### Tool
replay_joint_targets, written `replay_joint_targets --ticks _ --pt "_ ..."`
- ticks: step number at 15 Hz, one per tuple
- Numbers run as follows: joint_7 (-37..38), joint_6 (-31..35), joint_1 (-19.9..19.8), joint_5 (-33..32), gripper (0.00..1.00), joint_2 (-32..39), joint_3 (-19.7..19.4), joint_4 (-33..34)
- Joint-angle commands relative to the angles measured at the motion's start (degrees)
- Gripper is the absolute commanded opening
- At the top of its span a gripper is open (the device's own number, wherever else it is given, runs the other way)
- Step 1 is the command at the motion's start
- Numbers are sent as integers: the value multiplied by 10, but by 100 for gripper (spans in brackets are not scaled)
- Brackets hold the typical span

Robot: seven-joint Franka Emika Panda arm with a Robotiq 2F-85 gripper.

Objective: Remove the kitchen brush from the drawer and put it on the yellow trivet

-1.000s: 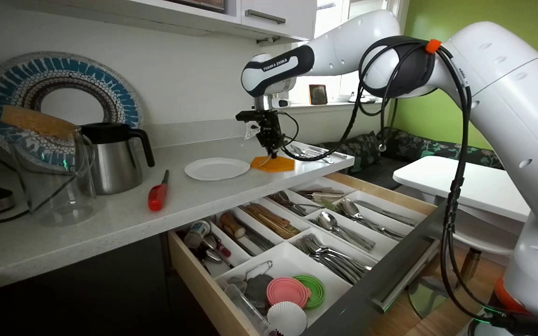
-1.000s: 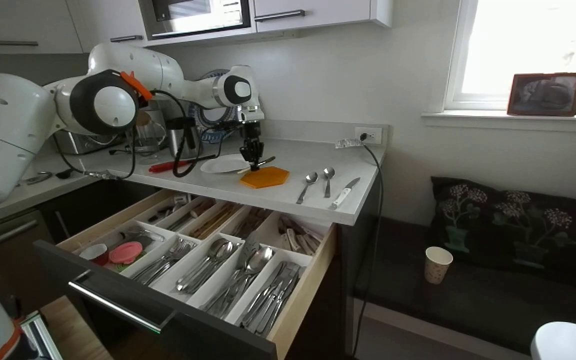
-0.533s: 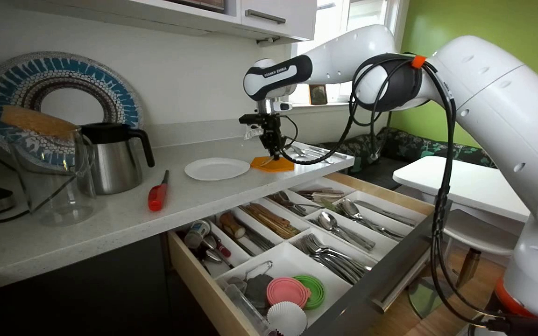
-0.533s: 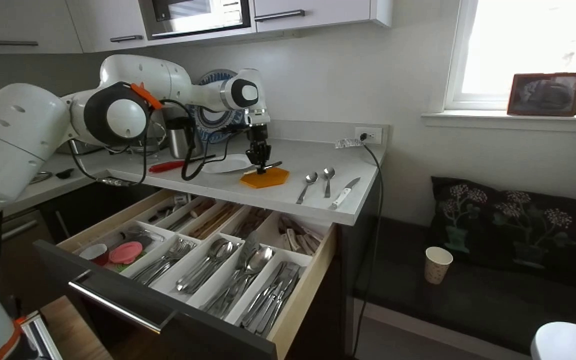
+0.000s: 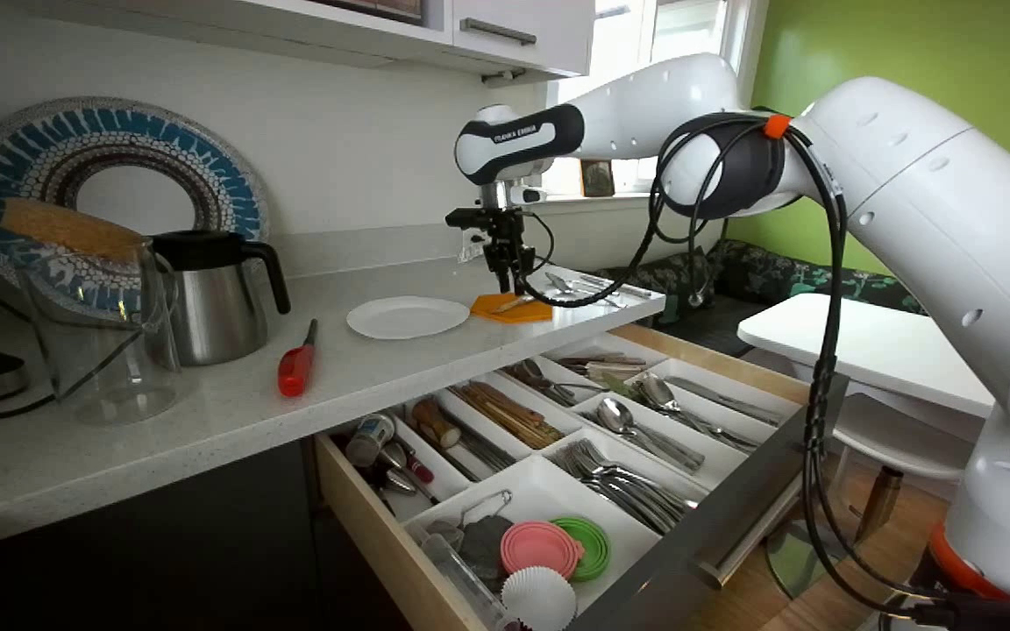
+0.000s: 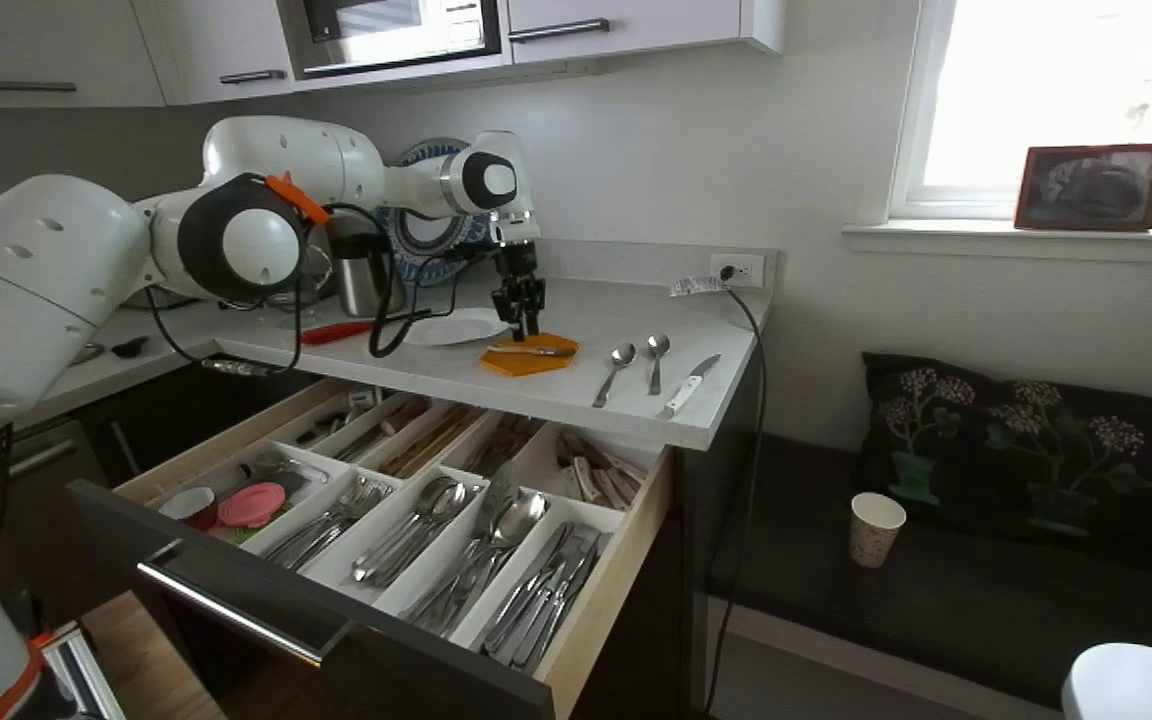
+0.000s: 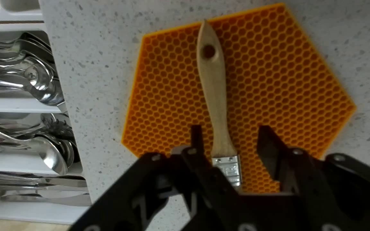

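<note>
Brush (image 7: 218, 106): lies flat on the yellow trivet (image 7: 278, 80), outside the drawer (image 6: 416, 665). Its pale wood handle has a hole near the tapered end, which reaches the trivet's rim in the wrist view; the metal band sits toward the tool (image 7: 230, 136), bristles hidden behind it there.
Tool: released, its fingers (image 7: 196, 138) apart, the banded end of the brush seen between them. In both exterior views the tips point down over the trivet; I cannot tell whether they touch it.
Trivet: six-sided, honeycomb-celled, flat on the counter (image 6: 626, 310), just beside the white plate (image 5: 408, 317).
Drawer: pulled out below the counter, dark grey front, pale wood sides. White compartments hold forks (image 5: 632, 495), spoons (image 6: 446, 497) and table knives (image 6: 546, 595); a larger one has a pink round piece (image 5: 542, 550) and a green round piece (image 5: 597, 552).
Counter's end: two loose spoons (image 6: 616, 373) and a white-handled knife (image 6: 690, 387), near the side edge.
Jug (image 5: 220, 315): steel, black lid and handle, near a glass jar (image 5: 115, 342) with a cork-coloured top; a patterned platter (image 5: 216, 158) stands behind both, and a red-handled stick (image 5: 296, 368) lies nearby.
Bench (image 6: 806, 570): dark, with a paper cup (image 6: 876, 530) and a floral cushion (image 6: 1036, 440).
</note>
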Motion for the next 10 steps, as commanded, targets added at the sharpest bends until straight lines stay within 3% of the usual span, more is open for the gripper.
replay_joint_targets --ticks 1,5,10 --pt "-35 -23 1 -2 76 -23 6 5" --pt "-151 5 22 -44 100 -123 8 -107" --pt "-297 16 25 -66 100 -231 23 -220"
